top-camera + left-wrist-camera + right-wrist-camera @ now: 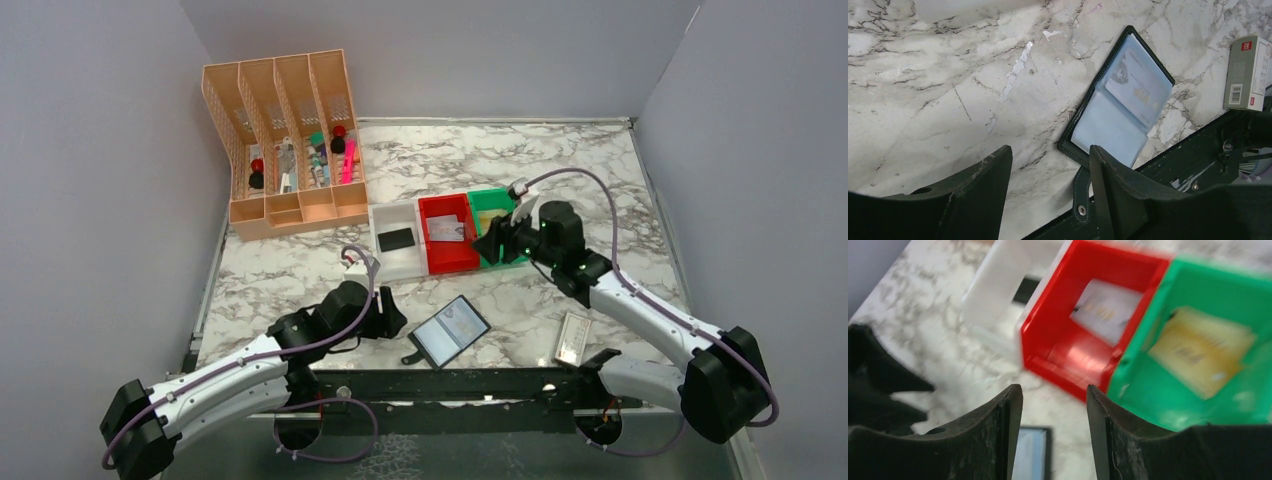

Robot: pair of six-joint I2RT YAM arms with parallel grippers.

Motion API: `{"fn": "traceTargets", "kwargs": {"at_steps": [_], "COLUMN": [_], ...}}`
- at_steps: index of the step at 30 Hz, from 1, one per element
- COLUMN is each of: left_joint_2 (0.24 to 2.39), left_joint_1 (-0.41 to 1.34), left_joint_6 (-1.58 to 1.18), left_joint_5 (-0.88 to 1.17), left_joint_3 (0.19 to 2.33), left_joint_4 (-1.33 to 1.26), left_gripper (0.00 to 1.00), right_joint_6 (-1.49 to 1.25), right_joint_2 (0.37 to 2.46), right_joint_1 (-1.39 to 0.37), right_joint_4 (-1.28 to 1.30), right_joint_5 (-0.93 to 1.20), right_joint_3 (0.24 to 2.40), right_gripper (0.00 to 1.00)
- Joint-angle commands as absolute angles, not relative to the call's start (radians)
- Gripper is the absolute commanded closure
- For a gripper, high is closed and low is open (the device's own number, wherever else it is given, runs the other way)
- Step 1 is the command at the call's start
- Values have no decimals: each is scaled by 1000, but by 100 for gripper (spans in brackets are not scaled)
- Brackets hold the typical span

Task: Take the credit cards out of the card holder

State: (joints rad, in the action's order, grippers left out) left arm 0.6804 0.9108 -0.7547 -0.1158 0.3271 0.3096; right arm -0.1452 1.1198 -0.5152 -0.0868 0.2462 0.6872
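The card holder [448,331] lies open on the marble near the front edge, its black tab [1080,192] toward me. A bluish card [1140,82] shows in its upper pocket [1122,100]. My left gripper [392,318] is open and empty just left of it [1050,155]. My right gripper [490,243] is open and empty [1054,390], above the front of the bins. A black card [397,239] lies in the white bin, a white printed card [1105,310] in the red bin, a yellow-gold card [1200,350] in the green bin.
The white bin [385,215], red bin [440,262] and green bin [487,197] stand side by side mid-table. A whitish case with a red mark [573,338] lies front right. A peach desk organizer [290,140] stands back left. Grey walls close in three sides.
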Motion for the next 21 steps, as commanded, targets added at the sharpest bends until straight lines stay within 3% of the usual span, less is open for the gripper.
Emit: {"fn": "traceTargets", "kwargs": {"at_steps": [1, 6, 12, 21], "left_joint_2": [636, 598, 628, 776], "left_joint_1": [906, 905, 907, 938], "left_joint_6": [-794, -805, -820, -846], "left_joint_5": [-88, 11, 166, 170], "left_joint_3": [298, 275, 242, 207], "left_joint_4": [293, 234, 122, 63], "left_gripper": [38, 38, 39, 42], "right_joint_6": [-485, -503, -477, -512], "right_joint_2": [1148, 1179, 1251, 1281], "right_joint_1": [-661, -745, -747, -766], "right_joint_4": [47, 63, 22, -32], "right_joint_5": [409, 318, 369, 393], "right_joint_3": [554, 468, 436, 414], "right_gripper": [43, 43, 46, 63]}}
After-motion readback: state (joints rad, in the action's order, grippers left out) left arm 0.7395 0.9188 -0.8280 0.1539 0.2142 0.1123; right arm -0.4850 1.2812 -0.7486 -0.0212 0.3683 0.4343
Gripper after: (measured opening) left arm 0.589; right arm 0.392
